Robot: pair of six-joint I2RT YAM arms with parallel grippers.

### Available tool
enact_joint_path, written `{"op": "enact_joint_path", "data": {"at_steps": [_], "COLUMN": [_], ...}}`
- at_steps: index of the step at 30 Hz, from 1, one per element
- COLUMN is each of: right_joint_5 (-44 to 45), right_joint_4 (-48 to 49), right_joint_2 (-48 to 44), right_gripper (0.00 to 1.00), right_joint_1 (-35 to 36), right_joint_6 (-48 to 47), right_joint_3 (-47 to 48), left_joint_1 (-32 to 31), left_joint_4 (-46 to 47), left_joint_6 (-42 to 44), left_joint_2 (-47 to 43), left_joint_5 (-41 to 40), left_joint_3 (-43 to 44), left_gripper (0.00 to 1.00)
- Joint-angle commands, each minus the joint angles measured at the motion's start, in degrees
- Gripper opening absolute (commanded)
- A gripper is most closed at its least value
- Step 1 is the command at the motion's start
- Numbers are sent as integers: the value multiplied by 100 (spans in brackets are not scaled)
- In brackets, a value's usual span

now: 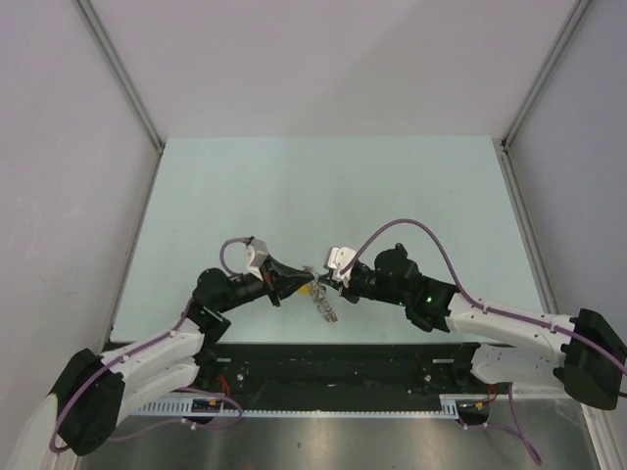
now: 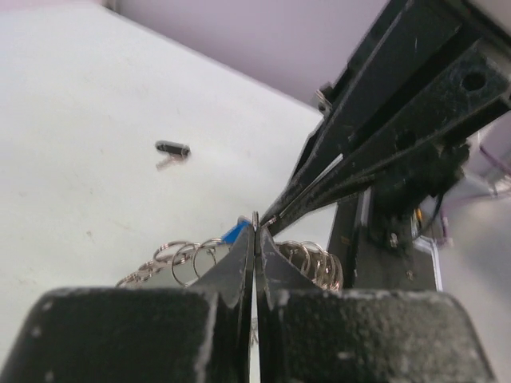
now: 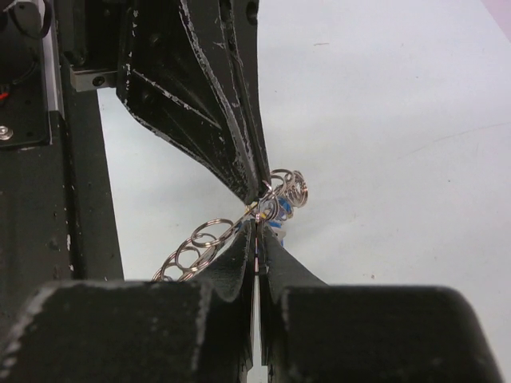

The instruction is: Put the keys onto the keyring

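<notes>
My left gripper (image 1: 302, 281) and right gripper (image 1: 323, 278) meet tip to tip above the table's near part. Both are shut. The left gripper (image 2: 255, 227) pinches a thin metal edge of the keyring (image 2: 255, 215), seen edge on. The right gripper (image 3: 255, 231) also pinches a thin metal strip of it (image 3: 255, 247). A chain of small silver rings (image 2: 180, 259) hangs from the joint and shows in the right wrist view (image 3: 200, 239). A blue key (image 3: 277, 214) hangs just beyond the tips. A speck of yellow (image 1: 307, 289) shows there. A black key (image 2: 172, 148) lies loose on the table.
The pale green table (image 1: 323, 186) has grey walls on three sides. A black rail with the arm bases (image 1: 333, 367) runs along the near edge, on the near side of the grippers. The right arm's black frame (image 2: 399, 159) fills the right of the left wrist view.
</notes>
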Motion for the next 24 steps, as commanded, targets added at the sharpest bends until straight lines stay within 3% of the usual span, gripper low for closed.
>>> {"op": "enact_joint_path", "data": {"at_steps": [1,9,14,21,24], "right_joint_5": [5,-268,-171,-92,-40], "right_joint_4": [546,951,829,390,187], "right_joint_2": [52,350,333,386,368], "right_gripper": [0,0,0,0,0], "right_joint_1": [19,-86,-139,-148,-148], "right_joint_6": [211,352,124,-175,-298], "right_joint_3": [-104,-131,-52,185,256], "left_joint_1": [-39,-101,-110,-101,-92], "left_joint_4": [2493,3268,3041,837,-848], "left_joint_6": [-540,-645,-637,213,828], "left_joint_2": [-144,120,-90,-1179,-1488], "left_joint_5": [-1044,-1326,-1370,-1712,-1783], "left_joint_3": [-560,-975,-1072,-765,-177], "left_gripper": [0,1,20,31,38]}}
